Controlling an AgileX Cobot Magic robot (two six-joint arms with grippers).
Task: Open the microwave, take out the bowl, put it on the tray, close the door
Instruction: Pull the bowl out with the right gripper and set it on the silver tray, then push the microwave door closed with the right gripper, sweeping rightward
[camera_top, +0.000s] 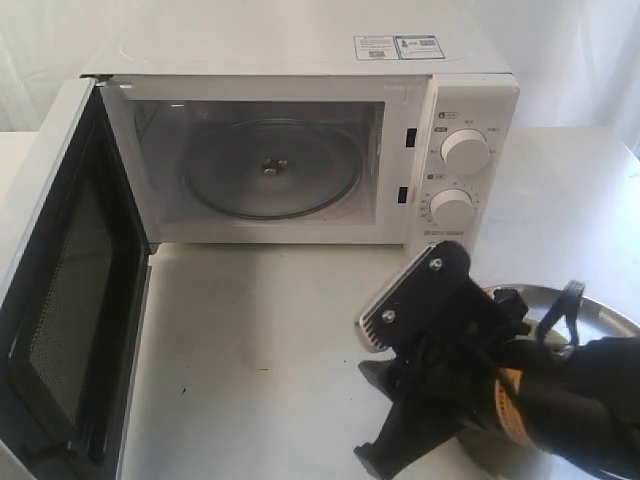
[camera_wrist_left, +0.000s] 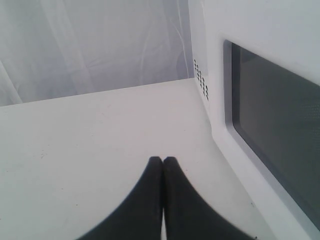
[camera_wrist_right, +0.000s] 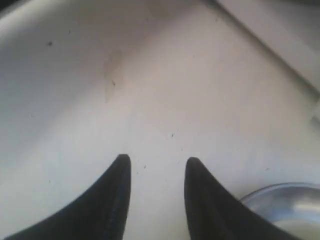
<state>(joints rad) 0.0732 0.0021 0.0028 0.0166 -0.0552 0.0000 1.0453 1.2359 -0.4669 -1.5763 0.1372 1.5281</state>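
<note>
Door (camera_top: 60, 300) swung wide; microwave (camera_top: 300, 60) cavity bare but for turntable (camera_top: 270, 170) — bowl unseen, presumably on tray (camera_top: 610, 310) behind right gripper (camera_wrist_right: 158, 160), parted, empty. Left gripper (camera_wrist_left: 163, 161) pinched closed beside door — likely for pushing.

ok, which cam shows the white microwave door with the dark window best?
Exterior view: the white microwave door stands swung wide open, inner face nearly whole. Left wrist view catches only part of its outer face and dark window. Right wrist view shows none clearly.
</note>
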